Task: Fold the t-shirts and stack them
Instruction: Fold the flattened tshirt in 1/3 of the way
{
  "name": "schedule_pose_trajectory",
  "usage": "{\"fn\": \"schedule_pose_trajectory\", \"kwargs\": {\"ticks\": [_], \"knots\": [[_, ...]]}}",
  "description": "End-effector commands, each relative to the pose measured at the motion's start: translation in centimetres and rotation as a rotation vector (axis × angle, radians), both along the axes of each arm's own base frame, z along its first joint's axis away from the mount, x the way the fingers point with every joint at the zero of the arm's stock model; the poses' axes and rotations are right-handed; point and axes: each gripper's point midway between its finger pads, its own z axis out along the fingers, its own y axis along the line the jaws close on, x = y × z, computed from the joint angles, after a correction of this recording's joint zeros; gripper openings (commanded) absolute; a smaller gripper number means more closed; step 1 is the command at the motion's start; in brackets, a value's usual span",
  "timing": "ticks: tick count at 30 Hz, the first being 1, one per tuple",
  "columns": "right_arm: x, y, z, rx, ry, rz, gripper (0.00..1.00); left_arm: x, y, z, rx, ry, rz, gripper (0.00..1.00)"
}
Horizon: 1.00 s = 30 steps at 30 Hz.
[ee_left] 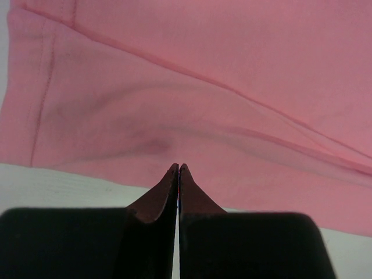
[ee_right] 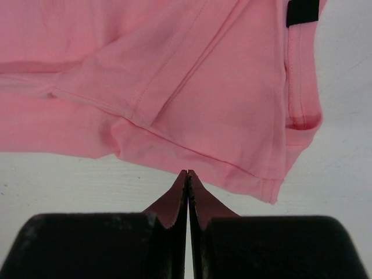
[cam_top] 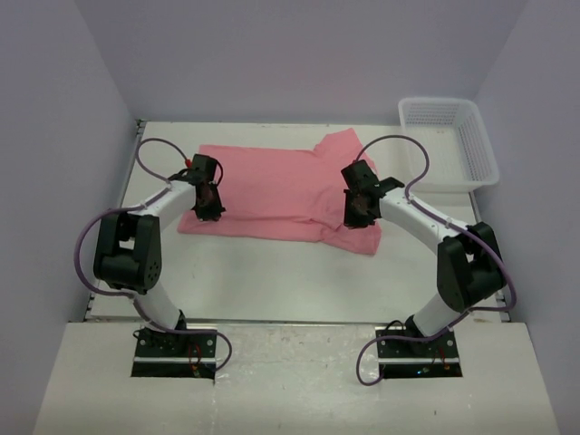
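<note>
One salmon-pink t-shirt (cam_top: 272,190) lies across the middle of the table, folded lengthwise, with a sleeve bunched at its right end. My left gripper (cam_top: 208,204) is over the shirt's left near part; in the left wrist view its jaws (ee_left: 178,167) are shut and empty, tips over the pink fabric (ee_left: 192,104) near its front edge. My right gripper (cam_top: 359,214) is over the right sleeve; in the right wrist view it (ee_right: 187,172) is shut and empty, tips just short of the sleeve hem (ee_right: 221,116).
A white plastic mesh basket (cam_top: 449,140) stands at the back right corner. Bare white table (cam_top: 290,281) lies between the shirt and the arm bases. Grey walls close in the left, back and right. A black tag (ee_right: 302,11) shows on the shirt.
</note>
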Motion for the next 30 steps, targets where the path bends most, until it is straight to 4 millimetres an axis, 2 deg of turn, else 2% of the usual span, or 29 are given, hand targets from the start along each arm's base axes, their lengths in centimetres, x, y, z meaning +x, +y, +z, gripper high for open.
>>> {"fn": "schedule_pose_trajectory", "kwargs": {"ticks": [1, 7, 13, 20, 30], "knots": [[1.5, -0.2, 1.7, -0.034, -0.055, 0.000, 0.00, 1.2, 1.1, 0.0, 0.013, -0.002, 0.021, 0.00], [2.0, -0.2, 3.8, -0.024, -0.109, 0.006, 0.00, 1.0, 2.0, -1.9, 0.026, 0.044, 0.040, 0.00], [2.0, -0.4, 4.6, -0.016, -0.123, 0.008, 0.00, 0.7, 3.5, -3.0, 0.042, 0.084, 0.077, 0.00], [1.6, -1.1, 3.3, -0.051, -0.092, 0.005, 0.00, 0.1, 6.8, -3.9, 0.052, 0.134, 0.165, 0.00], [-0.9, -0.4, -0.5, -0.001, 0.004, 0.009, 0.00, 0.0, 7.4, -3.6, 0.061, 0.132, 0.196, 0.00]]}}
